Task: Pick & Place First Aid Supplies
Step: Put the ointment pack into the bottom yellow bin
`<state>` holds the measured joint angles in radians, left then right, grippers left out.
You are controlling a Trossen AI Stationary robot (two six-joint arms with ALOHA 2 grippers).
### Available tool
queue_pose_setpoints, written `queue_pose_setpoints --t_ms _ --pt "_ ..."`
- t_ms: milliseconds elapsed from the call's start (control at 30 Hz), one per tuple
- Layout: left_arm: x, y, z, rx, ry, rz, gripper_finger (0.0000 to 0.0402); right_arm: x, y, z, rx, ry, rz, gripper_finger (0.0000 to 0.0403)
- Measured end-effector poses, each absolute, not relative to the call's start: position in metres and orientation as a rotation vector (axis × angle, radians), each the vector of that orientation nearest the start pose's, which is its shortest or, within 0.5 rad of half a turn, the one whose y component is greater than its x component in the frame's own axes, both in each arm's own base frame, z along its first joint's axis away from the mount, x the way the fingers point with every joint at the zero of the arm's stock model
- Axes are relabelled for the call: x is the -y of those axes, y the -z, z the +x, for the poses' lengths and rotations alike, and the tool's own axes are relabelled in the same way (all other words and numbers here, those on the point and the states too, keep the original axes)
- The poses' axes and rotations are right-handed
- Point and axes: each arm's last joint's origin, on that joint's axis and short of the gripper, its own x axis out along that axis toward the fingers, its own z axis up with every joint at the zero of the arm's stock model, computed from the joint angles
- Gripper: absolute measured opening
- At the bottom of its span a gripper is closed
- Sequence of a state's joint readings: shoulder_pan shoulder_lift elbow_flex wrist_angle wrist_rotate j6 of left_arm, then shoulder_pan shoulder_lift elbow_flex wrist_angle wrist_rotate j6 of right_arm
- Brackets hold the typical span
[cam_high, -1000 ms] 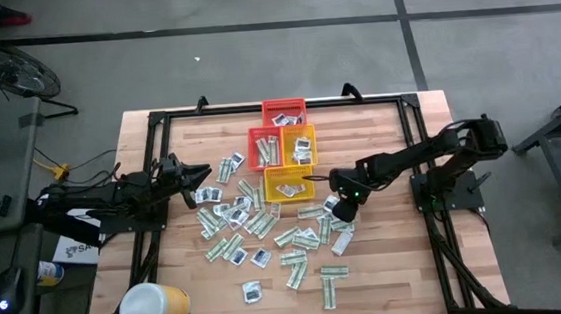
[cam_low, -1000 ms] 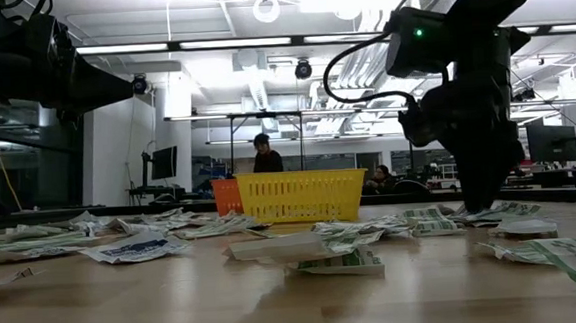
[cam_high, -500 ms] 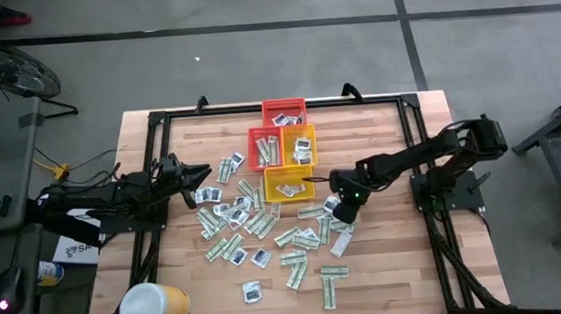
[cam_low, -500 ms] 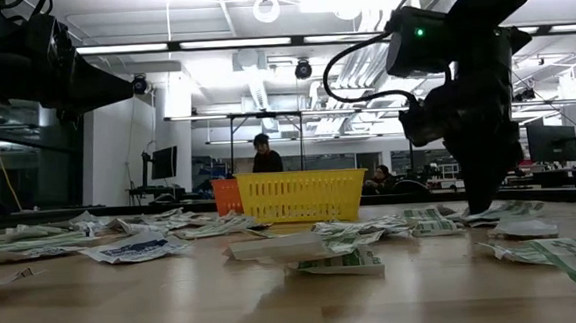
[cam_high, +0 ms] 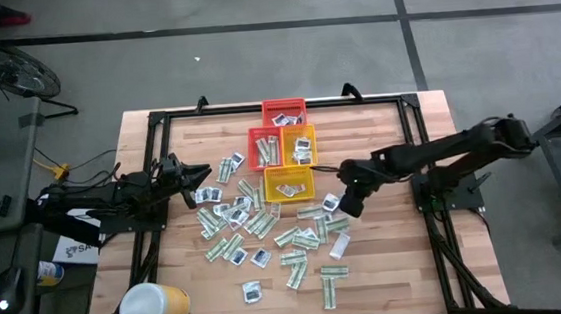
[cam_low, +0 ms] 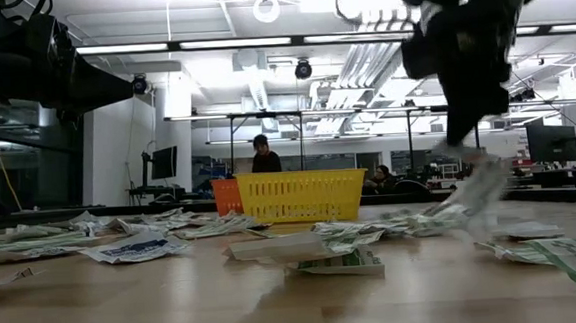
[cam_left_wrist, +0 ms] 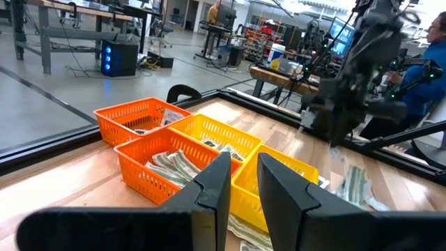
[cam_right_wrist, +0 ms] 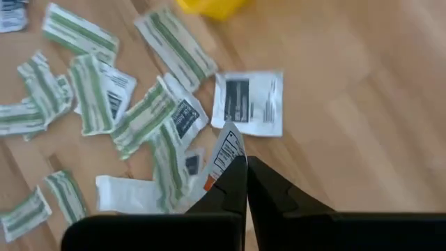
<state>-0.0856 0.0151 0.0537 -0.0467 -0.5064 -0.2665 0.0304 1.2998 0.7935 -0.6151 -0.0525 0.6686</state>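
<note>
Orange basket holds green-striped packets.

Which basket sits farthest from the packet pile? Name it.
The red basket, at the far end of the cluster. The orange one and the two yellow ones sit closer to the packets.

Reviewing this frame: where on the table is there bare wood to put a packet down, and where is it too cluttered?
Bare wood: the table's right side beyond the right gripper, the strip between the baskets and the right rail, and the far-left corner behind the left gripper. Crowded: the loose packets fill the middle, from the baskets toward the near edge; the yellow tub takes the near-left corner.
</note>
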Motion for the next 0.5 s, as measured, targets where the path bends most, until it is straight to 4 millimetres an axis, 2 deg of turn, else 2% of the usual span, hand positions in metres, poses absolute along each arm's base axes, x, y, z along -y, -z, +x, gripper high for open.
queue_pose_setpoints --t_ms 167,300,367,500 --pt "-0.006 -0.176 0.092 0.048 -0.420 -0.260 0.0073 -0.013 -0.230 0.240 -1.044 0.279 0.388 0.0001" --pt "-0.006 -0.176 0.092 0.048 -0.420 -0.260 0.0073 -0.015 -0.242 0.251 -1.001 0.246 0.255 0.0000" --pt "-0.006 -0.176 0.092 0.048 -0.420 -0.260 0.0073 -0.011 -0.244 0.258 -1.001 0.254 0.271 0.0000" --pt "-0.006 -0.176 0.092 0.049 -0.420 -0.260 0.0073 0.000 -0.243 0.279 -0.975 0.308 0.424 0.0000"
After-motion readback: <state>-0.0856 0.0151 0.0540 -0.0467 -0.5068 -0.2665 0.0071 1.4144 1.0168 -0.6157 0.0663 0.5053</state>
